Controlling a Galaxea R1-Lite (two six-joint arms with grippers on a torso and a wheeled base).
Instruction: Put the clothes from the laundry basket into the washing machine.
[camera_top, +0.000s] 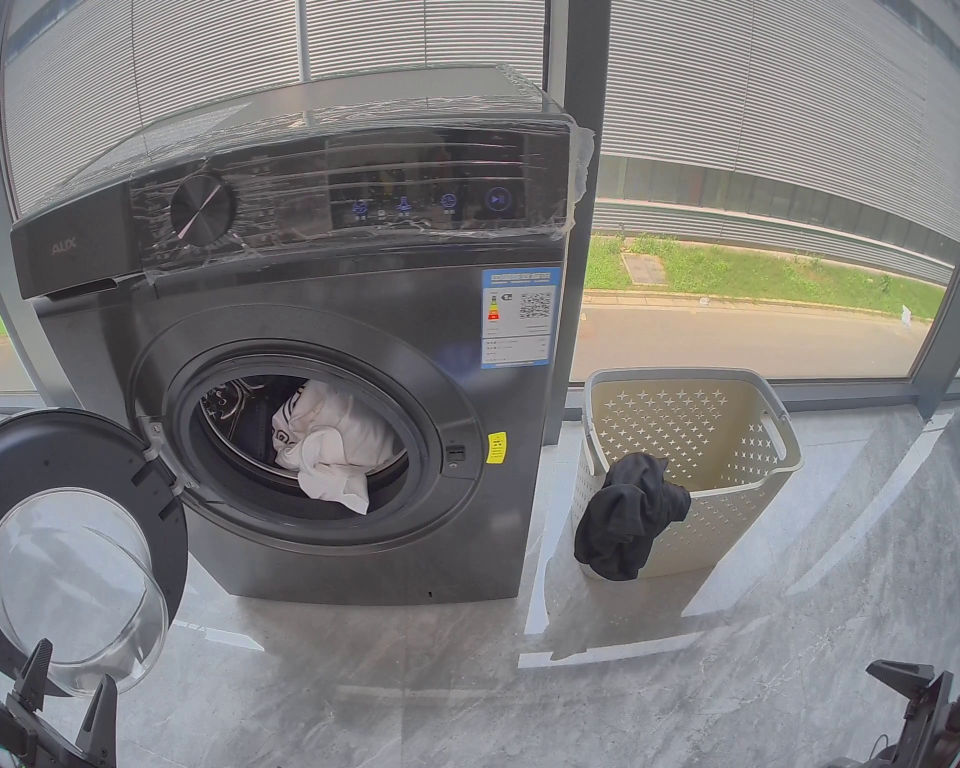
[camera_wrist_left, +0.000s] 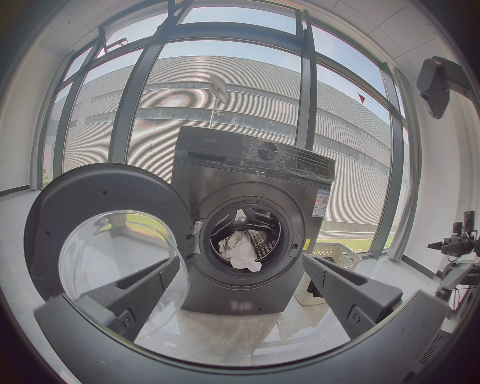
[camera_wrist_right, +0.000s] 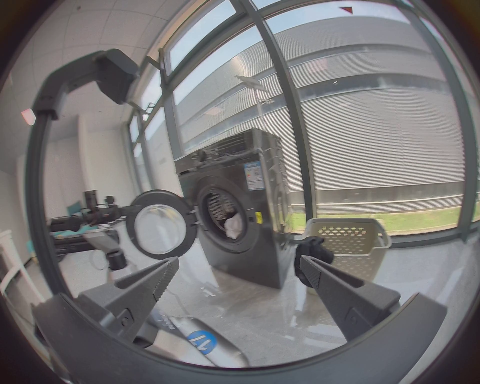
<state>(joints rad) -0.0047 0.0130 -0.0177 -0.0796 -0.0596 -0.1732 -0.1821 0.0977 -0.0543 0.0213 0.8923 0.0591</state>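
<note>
I have the front-loading washing machine (camera_top: 300, 330) straight ahead on the pale marble floor (camera_top: 450, 690), its round door (camera_top: 80, 540) swung fully open to my left. A white garment (camera_top: 330, 445) lies bunched in the mouth of the drum, and one fold hangs over the lower lip of the opening. The control panel (camera_top: 350, 195) with its dial is wrapped in clear plastic film. To the right of the machine, near the window (camera_top: 760, 150), stands the cream laundry basket (camera_top: 700, 420), upright on the floor and just beside the machine's right side. A black garment (camera_top: 628, 515) is draped over the basket's near rim at the corner closest to the machine. Most of it hangs down the outer wall, and how much of it lies inside the basket I cannot tell. My left gripper (camera_wrist_left: 240, 259) sits low at my left, close to the glass of the open door, its two fingers (camera_wrist_left: 145, 290) spread wide with nothing between them. My right gripper (camera_wrist_right: 239, 260) is low at my right, well apart from the basket, its fingers also spread wide and holding nothing.
</note>
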